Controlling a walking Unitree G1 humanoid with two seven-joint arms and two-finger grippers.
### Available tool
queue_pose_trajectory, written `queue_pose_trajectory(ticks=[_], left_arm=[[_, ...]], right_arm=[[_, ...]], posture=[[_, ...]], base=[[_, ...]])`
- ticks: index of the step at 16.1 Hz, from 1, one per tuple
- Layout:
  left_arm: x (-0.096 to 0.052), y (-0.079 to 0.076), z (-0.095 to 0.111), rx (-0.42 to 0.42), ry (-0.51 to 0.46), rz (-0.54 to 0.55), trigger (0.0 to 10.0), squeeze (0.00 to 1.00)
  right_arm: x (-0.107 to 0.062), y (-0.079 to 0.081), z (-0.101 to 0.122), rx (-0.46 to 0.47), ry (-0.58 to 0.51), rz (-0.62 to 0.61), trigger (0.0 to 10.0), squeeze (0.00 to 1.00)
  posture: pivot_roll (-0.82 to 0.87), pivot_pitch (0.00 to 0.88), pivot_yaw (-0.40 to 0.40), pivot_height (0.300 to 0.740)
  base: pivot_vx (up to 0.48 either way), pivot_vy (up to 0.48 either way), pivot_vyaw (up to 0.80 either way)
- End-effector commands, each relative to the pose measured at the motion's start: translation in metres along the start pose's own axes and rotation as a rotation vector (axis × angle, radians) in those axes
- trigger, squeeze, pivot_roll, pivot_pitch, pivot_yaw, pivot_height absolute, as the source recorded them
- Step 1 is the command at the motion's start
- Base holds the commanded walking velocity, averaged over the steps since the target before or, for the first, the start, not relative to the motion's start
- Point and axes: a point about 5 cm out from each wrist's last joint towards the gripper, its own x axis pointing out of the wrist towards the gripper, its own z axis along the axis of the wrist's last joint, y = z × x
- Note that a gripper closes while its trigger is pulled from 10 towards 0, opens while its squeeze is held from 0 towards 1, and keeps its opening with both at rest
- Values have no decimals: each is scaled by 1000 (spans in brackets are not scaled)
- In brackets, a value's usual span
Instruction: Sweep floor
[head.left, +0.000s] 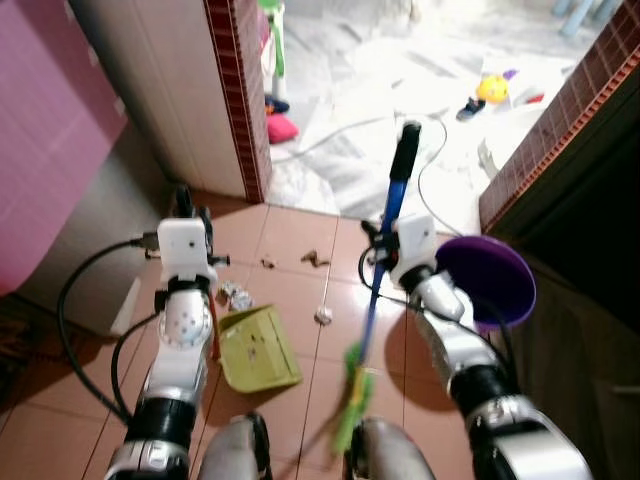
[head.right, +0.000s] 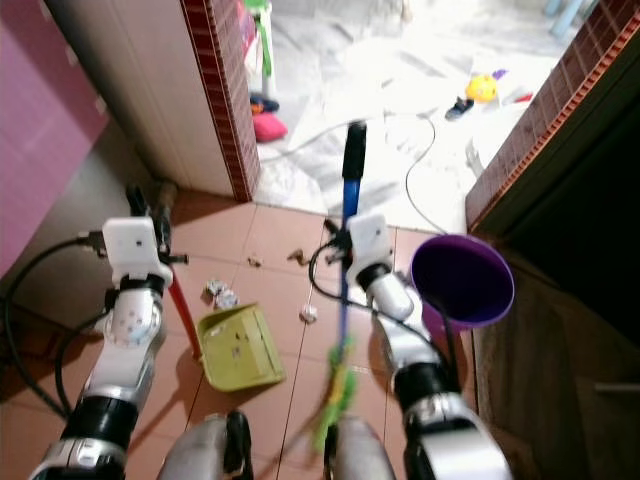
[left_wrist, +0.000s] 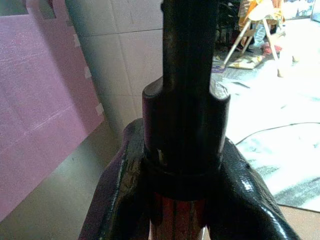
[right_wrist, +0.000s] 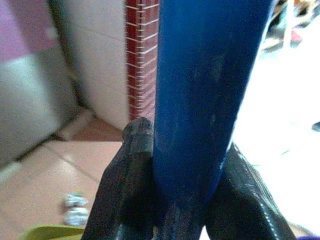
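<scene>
Terracotta tile floor (head.left: 290, 400) up close, white marble-look floor (head.left: 400, 90) beyond the doorway. On the tiles: yellow-green dustpan (head.left: 257, 347), crumpled foil wrappers (head.left: 236, 295) just beside its far-left corner, a crumpled white paper ball (head.left: 324, 315) to its right, brown scraps (head.left: 314, 259) farther out. Green broom bristles (head.left: 353, 395) touch the tiles. On the white floor: white cable (head.left: 432, 165), pink item (head.left: 281, 127), yellow toy (head.left: 491, 89).

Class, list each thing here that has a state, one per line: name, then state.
Broom: upright, tilted, held by right gripper.
Dustpan: on the floor, handle held by left gripper.
Paper scraps: loose on the tiles beside the dustpan.
Purple bucket: upright, mouth open.
</scene>
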Motion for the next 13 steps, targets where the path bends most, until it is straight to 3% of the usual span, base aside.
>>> queue_pose_trajectory(ticks=[1, 3, 6, 9, 10, 13], left_arm=[[-8, 3, -18, 50, 87, 14, 10000, 0], [-6, 1, -15, 43, 64, 16, 10000, 0], [-1, -2, -11, 42, 25, 22, 10000, 0], [9, -9, -4, -21, 3, 29, 10000, 0], [12, -20, -1, -61, 4, -5, 10000, 0], [13, -43, 1, -75, -3, -58, 10000, 0]], right_arm=[[4, -15, 11, -96, -55, -55, 10000, 0], [12, -27, 25, -107, -112, -124, 10000, 0], [27, -20, 50, -72, -213, -142, 10000, 0], [36, 8, 50, 179, -219, -80, 10000, 0], [37, 20, 49, 264, -219, -34, 10000, 0], [37, 38, 52, 393, -249, 39, 10000, 0]], posture=[[-101, 274, -42, 740], [-92, 278, -46, 740], [-88, 280, -50, 740], [-93, 276, -56, 740], [-95, 272, -59, 740], [-101, 268, -65, 740]], base=[[0, 0, 0], [0, 0, 0], [0, 0, 0], [0, 0, 0], [0, 0, 0], [0, 0, 0]])
